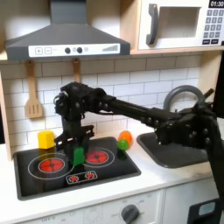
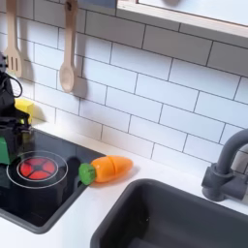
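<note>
The stove (image 1: 35, 182) lies on the table at the front, and its red burner (image 1: 50, 163) sits just to the first exterior view's left of the jaws (image 1: 77, 143). Straight under the jaws a green block (image 1: 79, 156) stands upright on the stove top. The fingers come down to its upper end, one on each side as far as I can make out. The pictures do not show whether they pinch it or only frame it, so I cannot tell if the grip is made.

I judge the step in hand to be the grasp on the block. A lift from here would first call for a sure pinch on its top, then a straight rise clear of the stove.

A yellow thing (image 1: 45, 139) sits behind the jaws to the first exterior view's left. A carrot (image 1: 125, 139) lies well apart from the jaws on the other side, by the stove's far corner, between jaws and sink (image 2: 165, 218). The tap (image 2: 225, 165) rises beyond the sink.

Farther back, a spatula (image 1: 33, 96) hangs on the tiled wall above the jaws. The hood (image 1: 66, 39) and microwave (image 1: 179, 22) sit higher up
</note>
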You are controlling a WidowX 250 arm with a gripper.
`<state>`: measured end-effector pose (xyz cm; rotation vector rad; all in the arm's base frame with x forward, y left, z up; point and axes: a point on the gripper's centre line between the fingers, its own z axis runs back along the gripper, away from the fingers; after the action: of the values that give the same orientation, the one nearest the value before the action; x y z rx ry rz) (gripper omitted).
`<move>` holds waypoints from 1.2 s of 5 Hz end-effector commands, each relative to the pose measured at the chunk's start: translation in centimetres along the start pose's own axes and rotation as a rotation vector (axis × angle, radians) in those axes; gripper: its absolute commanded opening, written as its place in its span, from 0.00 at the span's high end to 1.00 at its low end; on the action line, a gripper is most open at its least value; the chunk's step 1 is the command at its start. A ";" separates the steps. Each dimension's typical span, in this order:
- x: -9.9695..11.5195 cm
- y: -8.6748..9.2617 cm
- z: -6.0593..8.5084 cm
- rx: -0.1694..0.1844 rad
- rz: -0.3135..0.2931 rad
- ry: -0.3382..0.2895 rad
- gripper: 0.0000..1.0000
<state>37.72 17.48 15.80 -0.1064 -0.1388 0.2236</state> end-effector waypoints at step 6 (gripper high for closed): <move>0.7 1.0 -1.3 0.004 0.029 0.024 0.00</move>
<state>38.16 18.25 14.91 -0.1001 -0.1188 0.2468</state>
